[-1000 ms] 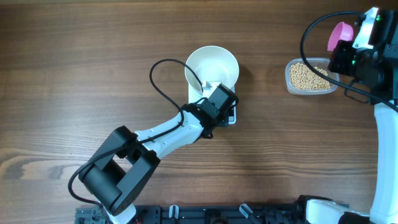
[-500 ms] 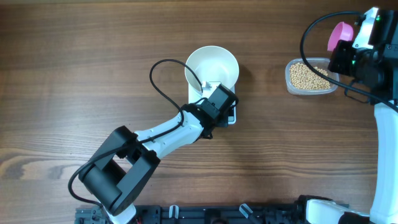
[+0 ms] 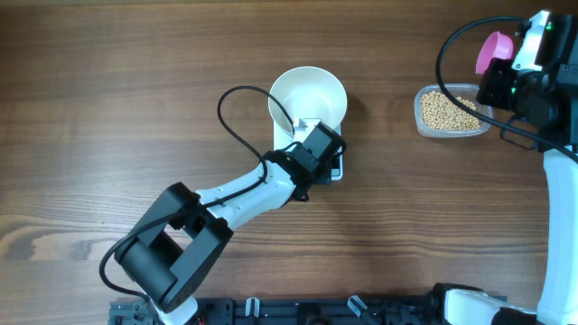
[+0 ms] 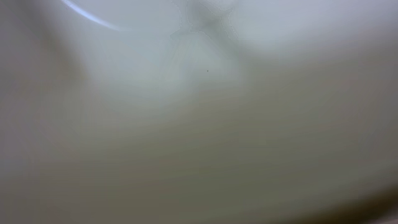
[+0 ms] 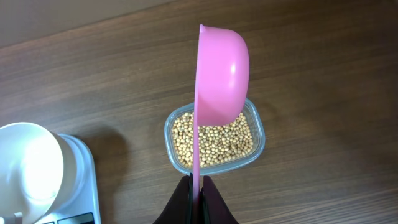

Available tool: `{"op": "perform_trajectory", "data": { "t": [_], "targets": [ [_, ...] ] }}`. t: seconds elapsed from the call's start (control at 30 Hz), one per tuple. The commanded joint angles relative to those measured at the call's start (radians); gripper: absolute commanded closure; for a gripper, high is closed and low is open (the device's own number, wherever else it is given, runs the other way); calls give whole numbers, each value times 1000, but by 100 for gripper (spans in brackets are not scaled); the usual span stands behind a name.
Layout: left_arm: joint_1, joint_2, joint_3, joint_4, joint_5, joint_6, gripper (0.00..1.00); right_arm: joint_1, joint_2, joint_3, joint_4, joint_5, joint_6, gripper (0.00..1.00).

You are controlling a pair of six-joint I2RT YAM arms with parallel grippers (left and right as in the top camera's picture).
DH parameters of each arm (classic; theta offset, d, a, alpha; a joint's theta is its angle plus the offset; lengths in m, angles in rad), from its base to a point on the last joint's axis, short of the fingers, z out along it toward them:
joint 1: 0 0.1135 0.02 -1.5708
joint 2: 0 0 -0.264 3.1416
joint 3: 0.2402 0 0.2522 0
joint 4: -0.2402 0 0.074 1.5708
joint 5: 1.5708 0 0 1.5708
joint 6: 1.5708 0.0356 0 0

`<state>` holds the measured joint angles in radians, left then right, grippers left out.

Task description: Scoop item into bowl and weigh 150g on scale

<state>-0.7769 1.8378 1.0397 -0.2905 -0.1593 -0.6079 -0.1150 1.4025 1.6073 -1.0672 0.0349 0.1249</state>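
Observation:
The white bowl (image 3: 307, 95) stands on the scale (image 3: 337, 170) at the table's middle and looks to hold nothing. My left gripper (image 3: 305, 129) sits low over the scale's front, right against the bowl's near wall, shut. Its wrist view is filled by a blurred white surface (image 4: 199, 93), and no fingers show there. At the right, tan beans (image 3: 447, 110) lie in a clear container (image 3: 454, 133). My right gripper (image 5: 196, 186) is shut on the handle of a pink scoop (image 5: 221, 68), which hangs on edge above the beans (image 5: 214, 140). The bowl (image 5: 28, 162) and scale (image 5: 81, 180) show at lower left.
The left arm's black cable (image 3: 237, 117) loops over the wood left of the bowl. The right arm (image 3: 560, 181) rises along the table's right edge. Bare wooden tabletop (image 3: 135, 90) lies to the left and between the scale and the container.

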Motion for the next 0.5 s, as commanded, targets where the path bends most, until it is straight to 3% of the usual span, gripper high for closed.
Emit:
{"op": "perform_trajectory", "data": {
  "t": [0.0,0.47],
  "targets": [
    [2,28,-8,2,-6,1,96,-3,-1,16,8,17,-18,96],
    [2,50,-8,3,-5,1,96,-3,-1,16,8,18,-18,96]
  ]
}}
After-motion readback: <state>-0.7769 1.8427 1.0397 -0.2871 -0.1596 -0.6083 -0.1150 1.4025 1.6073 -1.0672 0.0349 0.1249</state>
